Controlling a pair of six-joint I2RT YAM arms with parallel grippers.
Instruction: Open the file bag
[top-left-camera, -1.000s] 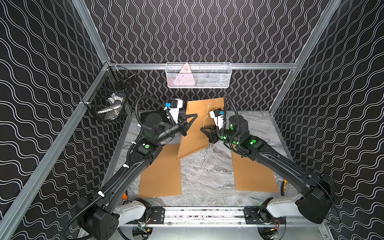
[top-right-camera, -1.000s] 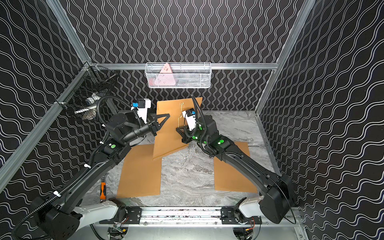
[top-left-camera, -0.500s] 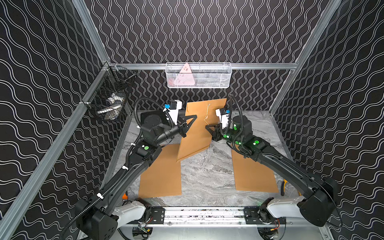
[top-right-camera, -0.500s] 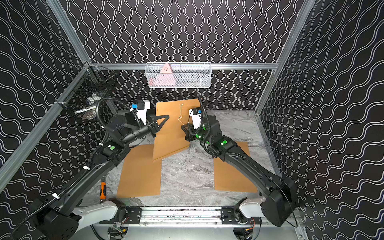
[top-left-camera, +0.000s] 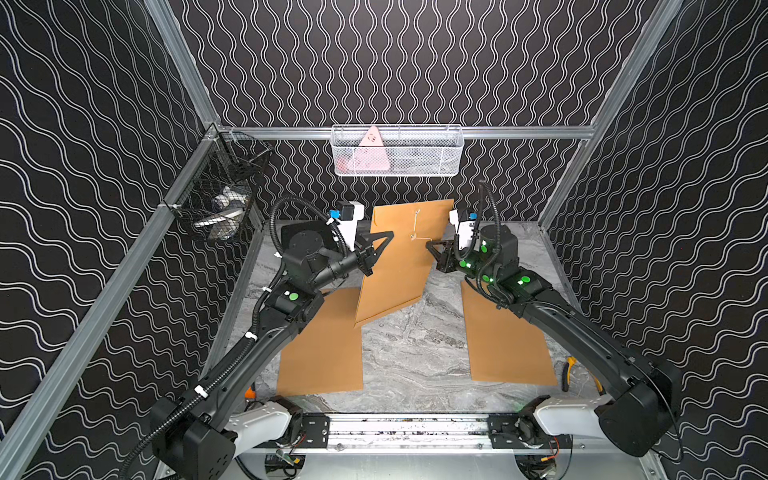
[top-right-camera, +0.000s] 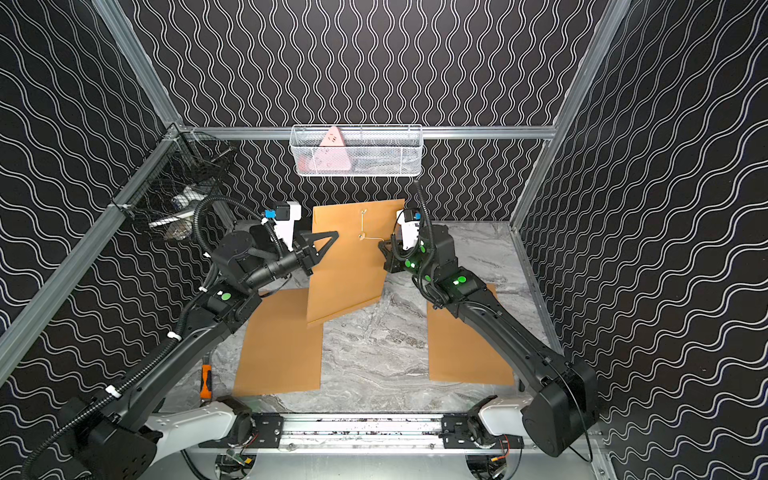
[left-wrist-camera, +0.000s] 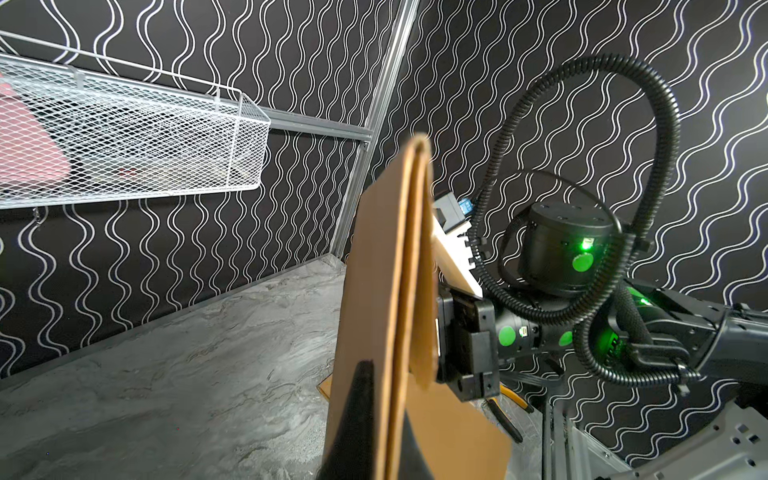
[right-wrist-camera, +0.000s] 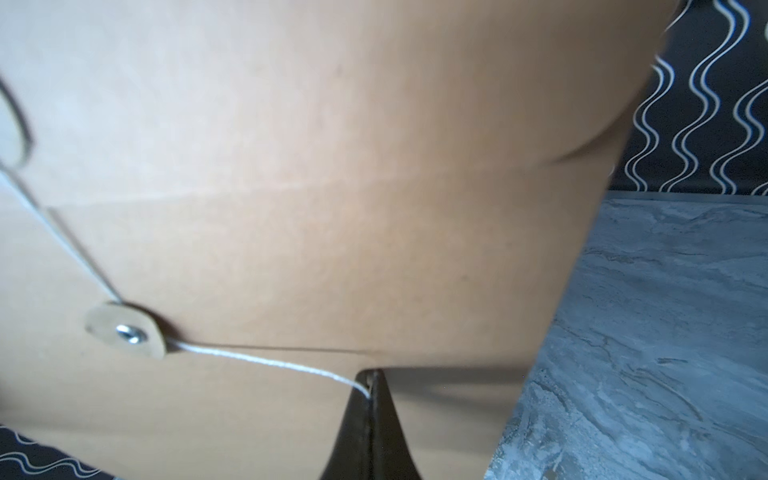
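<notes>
Here the right gripper (right-wrist-camera: 371, 386) has its jaws pinched on the white string (right-wrist-camera: 270, 362), which runs from the clasp disc (right-wrist-camera: 124, 330) just ahead of them. The left gripper (top-left-camera: 376, 246) clamps its jaws on one edge of the file bag (top-left-camera: 399, 266), held upright between both. A hard pull could slip the string free or drag the bag from the left jaws.

Brown file bag (top-left-camera: 395, 266), upright, tilted; white string (right-wrist-camera: 266, 361) taut.
</notes>
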